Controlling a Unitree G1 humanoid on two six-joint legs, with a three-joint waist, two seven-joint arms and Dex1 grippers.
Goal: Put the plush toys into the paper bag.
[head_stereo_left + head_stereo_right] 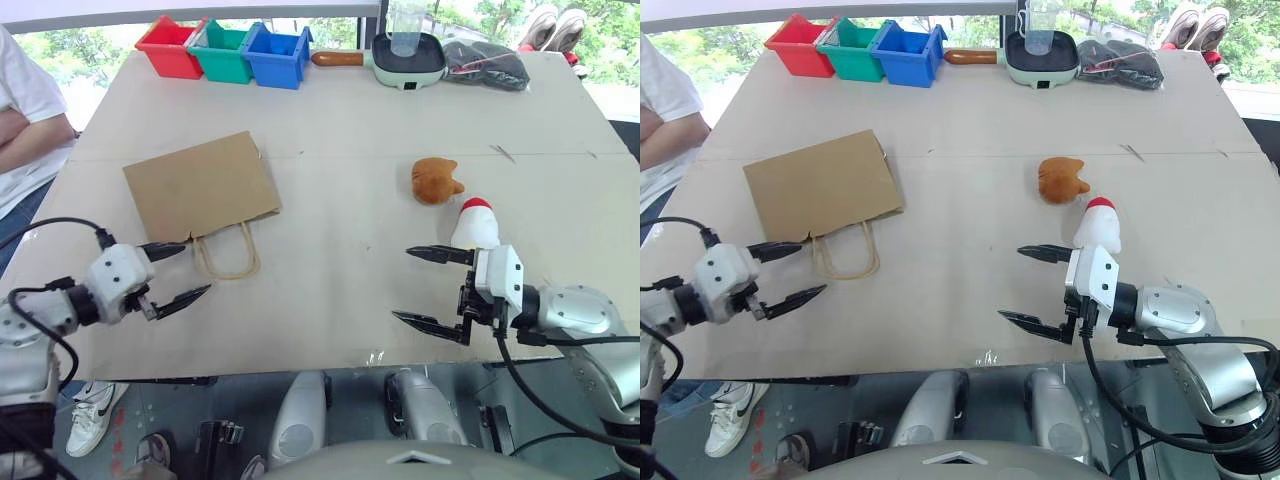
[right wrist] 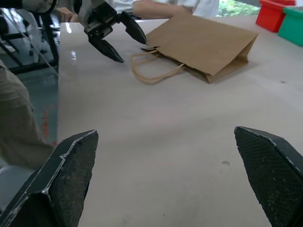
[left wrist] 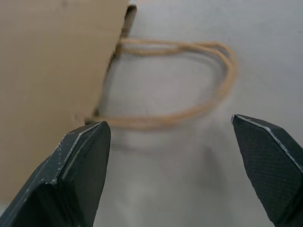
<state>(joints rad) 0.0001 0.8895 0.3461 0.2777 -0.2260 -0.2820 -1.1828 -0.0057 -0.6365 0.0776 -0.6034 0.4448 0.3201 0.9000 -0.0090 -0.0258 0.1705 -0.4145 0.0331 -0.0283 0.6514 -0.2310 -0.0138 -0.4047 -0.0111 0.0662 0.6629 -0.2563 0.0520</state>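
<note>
The brown paper bag (image 1: 201, 187) lies flat on the left half of the table, its tan loop handles (image 1: 227, 252) toward the near edge. My left gripper (image 1: 178, 272) hovers open just left of the handles, fingers pointing at them (image 3: 175, 101). The orange-brown plush toy (image 1: 436, 180) rests right of centre. Just nearer lies the white plush toy with a red top (image 1: 475, 222). My right gripper (image 1: 428, 288) stands open near the front edge, beside the white toy, pointing left toward the bag (image 2: 203, 45).
Red (image 1: 168, 47), green (image 1: 224, 52) and blue (image 1: 276, 55) bins line the far left edge. A small green pan with a clear cup (image 1: 407, 55) and a dark bundle (image 1: 487, 63) sit at the far right. A person's arm (image 1: 25, 125) is at the left.
</note>
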